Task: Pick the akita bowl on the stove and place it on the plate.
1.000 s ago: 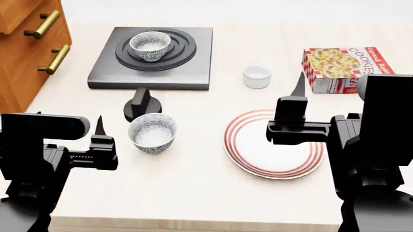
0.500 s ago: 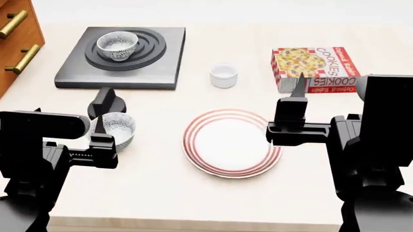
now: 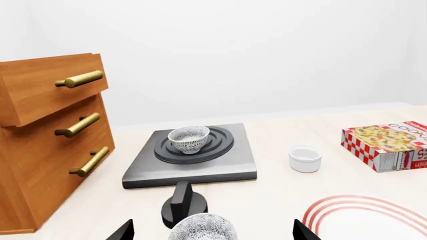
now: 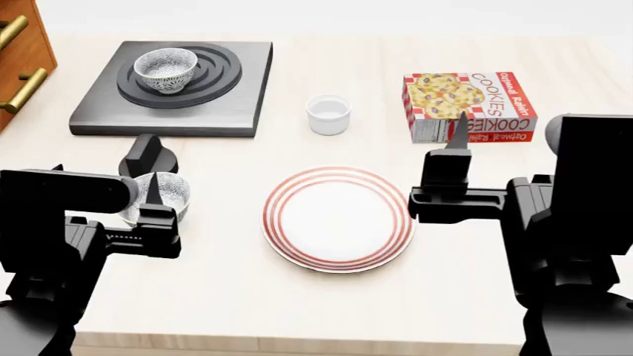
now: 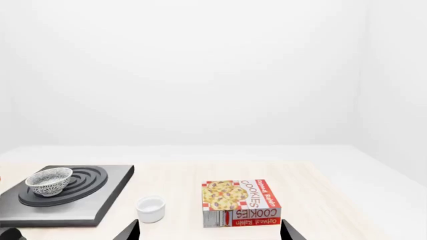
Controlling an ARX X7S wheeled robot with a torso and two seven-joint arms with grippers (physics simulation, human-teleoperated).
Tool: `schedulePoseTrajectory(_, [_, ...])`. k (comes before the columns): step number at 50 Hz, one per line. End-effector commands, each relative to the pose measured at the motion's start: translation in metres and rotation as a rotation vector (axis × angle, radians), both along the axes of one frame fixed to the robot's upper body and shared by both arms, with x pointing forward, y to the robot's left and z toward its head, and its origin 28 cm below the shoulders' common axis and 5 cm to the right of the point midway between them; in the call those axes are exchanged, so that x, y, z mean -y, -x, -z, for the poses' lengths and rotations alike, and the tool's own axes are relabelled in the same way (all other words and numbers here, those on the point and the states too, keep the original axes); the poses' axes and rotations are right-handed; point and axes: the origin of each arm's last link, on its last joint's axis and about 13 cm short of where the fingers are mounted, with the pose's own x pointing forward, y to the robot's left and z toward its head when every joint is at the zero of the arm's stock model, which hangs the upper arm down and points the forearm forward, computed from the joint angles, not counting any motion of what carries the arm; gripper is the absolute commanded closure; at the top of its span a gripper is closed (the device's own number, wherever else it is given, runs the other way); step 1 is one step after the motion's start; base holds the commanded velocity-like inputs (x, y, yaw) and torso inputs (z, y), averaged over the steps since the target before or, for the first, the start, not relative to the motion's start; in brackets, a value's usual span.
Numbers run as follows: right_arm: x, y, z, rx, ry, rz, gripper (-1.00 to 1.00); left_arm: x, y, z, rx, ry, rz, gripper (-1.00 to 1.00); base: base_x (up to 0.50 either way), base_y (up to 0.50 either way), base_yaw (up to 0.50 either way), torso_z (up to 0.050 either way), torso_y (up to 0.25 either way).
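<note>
A: Left wrist view first. Where's the target sitting?

B: The akita bowl (image 3: pixel 189 139) is sitting upright on the stove (image 3: pixel 191 154), centred on the rings, straight ahead of the left gripper (image 3: pixel 212 231) and well apart. Only two dark tips are showing, spread wide with nothing between them. The second speckled bowl (image 3: pixel 201 228) is lying just in front of that gripper, with the knob (image 3: pixel 182 204) behind it, so the reach is passing over both.

A: Head view?

B: The akita bowl (image 4: pixel 164 70) is lying forward and slightly left-side, well ahead of the left gripper (image 4: pixel 154 199). The right gripper (image 4: pixel 455 152) is hovering just beyond the right rim of the plate (image 4: pixel 337 219), much further off. Left arm is nearer, I'm judging. Round bowl, no long axis.

A: Right wrist?

B: The right gripper's tips are showing wide apart, empty; bowl far off on the stove, beyond the white cup (image 5: pixel 150 208) and cookie box (image 5: pixel 240 203).

A: Changes?

B: The whole scene is sliding left in the head view versus earlier; both arms are keeping the same pose.
</note>
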Motion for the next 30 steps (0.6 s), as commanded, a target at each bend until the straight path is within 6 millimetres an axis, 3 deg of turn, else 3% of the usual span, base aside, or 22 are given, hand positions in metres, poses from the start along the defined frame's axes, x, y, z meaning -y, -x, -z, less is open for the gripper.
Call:
schedulePoseTrajectory(1, [-0.0007,-0.0007,0.0008,-0.008,0.002,-0.002,-1.0,-0.0001,0.0002,-0.0006,0.003,-0.001,0.004,-1.0,0.0,0.0,0.0,0.0,0.0])
schedulePoseTrajectory(30, [-0.0002,-0.0006,0.0021,-0.01,-0.006,-0.009,-1.0,-0.0002,0.002,-0.0019,0.002,-0.003,0.009,-1.0,0.17,0.0,0.0,0.0,0.0])
